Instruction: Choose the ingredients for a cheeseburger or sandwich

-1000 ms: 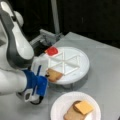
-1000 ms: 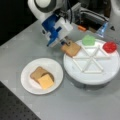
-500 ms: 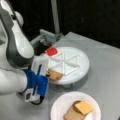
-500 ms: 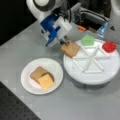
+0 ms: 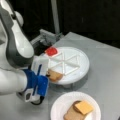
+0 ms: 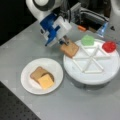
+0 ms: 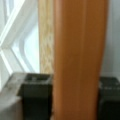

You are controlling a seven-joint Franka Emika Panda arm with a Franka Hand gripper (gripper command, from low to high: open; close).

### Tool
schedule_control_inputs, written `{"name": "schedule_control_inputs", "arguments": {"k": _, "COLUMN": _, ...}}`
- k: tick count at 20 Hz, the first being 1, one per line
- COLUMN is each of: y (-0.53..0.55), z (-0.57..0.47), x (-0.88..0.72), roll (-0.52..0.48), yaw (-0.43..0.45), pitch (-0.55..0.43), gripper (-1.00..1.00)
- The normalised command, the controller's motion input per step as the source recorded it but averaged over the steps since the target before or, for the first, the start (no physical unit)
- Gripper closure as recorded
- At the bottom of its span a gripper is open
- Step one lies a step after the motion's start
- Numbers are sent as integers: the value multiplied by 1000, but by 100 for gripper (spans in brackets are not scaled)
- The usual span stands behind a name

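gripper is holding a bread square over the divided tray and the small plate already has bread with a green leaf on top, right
Not quite. In a front view the plate holds bread with a yellow-orange cheese square on top, not a leaf. The green piece sits in the tray. The gripper does hold a bread square at the tray's edge.

gripper (image 5: 48, 74) closed on bread square (image 5: 55, 75) at divided tray (image 5: 80, 58) edge, red disc (image 5: 51, 51) in tray, cheese square (image 5: 84, 107) on bread on plate (image 5: 60, 106)
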Motion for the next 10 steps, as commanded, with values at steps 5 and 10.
{"name": "schedule_control_inputs", "arguments": {"k": 5, "y": -349, "z": -77, "x": 327, "roll": 170, "yaw": 26, "pitch": 107, "gripper": 100}}
{"name": "schedule_control_inputs", "arguments": {"k": 10, "y": -358, "z": -58, "x": 328, "roll": 195, "yaw": 2, "pitch": 130, "gripper": 100}}
